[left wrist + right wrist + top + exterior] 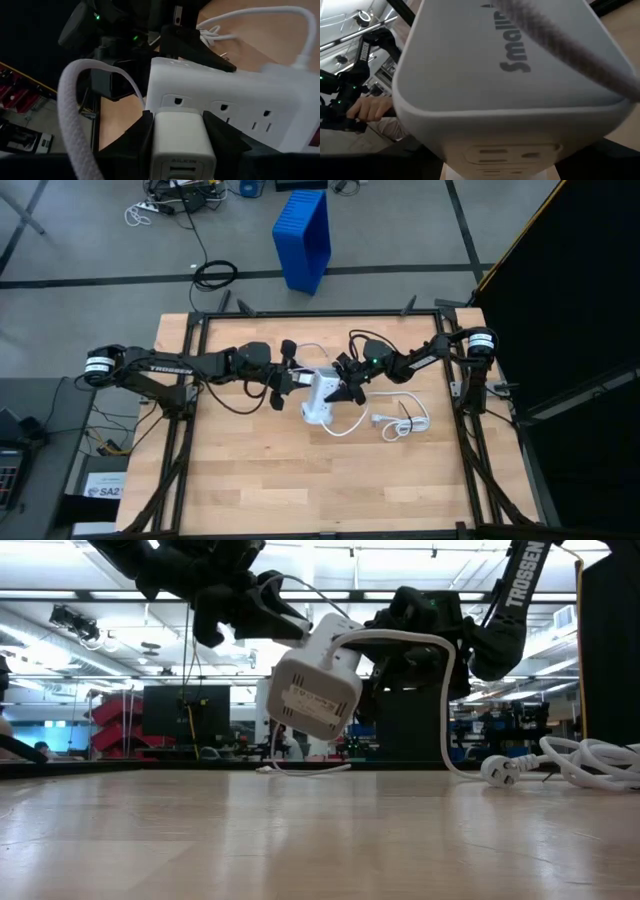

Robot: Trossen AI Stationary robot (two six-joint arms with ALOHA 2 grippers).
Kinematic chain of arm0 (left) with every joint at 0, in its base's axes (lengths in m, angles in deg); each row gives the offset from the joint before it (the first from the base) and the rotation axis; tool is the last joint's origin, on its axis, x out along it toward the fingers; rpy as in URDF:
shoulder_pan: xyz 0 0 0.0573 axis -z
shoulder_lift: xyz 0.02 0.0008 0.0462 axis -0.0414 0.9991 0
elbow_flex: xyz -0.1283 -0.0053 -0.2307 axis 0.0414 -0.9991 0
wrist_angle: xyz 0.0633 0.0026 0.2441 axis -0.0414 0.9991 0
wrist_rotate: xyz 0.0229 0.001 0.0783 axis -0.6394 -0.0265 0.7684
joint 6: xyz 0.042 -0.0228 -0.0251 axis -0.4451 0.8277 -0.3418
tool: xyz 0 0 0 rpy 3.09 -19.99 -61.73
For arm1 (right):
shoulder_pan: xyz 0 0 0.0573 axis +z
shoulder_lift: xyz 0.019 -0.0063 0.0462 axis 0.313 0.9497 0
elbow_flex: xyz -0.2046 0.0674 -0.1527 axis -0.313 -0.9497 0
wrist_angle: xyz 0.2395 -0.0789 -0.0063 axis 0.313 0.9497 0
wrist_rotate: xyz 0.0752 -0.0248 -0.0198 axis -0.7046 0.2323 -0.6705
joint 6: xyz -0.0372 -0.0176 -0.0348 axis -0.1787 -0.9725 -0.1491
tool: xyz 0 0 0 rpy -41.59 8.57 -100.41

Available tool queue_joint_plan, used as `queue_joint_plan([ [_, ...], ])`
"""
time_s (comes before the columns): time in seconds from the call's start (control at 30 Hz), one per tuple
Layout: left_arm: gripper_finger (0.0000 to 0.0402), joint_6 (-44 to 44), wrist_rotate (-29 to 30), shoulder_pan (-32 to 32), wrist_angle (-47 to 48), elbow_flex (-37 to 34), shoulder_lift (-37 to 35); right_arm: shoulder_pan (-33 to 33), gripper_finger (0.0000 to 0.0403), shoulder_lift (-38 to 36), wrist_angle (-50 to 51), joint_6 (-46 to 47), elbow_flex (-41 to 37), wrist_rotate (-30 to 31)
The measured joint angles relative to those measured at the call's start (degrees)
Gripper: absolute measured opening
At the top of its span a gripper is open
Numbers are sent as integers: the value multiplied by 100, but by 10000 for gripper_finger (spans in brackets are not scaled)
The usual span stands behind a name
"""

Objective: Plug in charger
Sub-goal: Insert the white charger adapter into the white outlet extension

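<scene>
Already the left gripper (182, 150) has its fingers clamped on the charger (182, 137), pressed against an outlet of the white power strip (250, 107). To its right, the right gripper (352, 383) grips that strip and holds it tilted above the desk (260, 470). Whether the prongs are fully seated is hidden; probably a final push and release remain.

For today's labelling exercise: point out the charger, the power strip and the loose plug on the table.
charger (183, 142): left wrist view, its pale front face.
power strip (313, 692): low view, its labelled end face.
plug (497, 770): low view, its round head.
</scene>
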State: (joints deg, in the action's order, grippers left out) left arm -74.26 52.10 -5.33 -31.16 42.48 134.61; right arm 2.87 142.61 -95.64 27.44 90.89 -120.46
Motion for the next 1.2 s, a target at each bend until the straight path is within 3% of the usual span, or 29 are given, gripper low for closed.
queue_joint_plan([
  [0.4,120,-6,155,-7,222,-11,-2,78,261,0,802,-6,366,368],
  [0.8,120,17,-295,-13,410,13,0,76,261,0,847,-292,422,246],
  [1.2,120,42,-364,-13,463,11,9,71,261,0,885,-411,424,301],
])
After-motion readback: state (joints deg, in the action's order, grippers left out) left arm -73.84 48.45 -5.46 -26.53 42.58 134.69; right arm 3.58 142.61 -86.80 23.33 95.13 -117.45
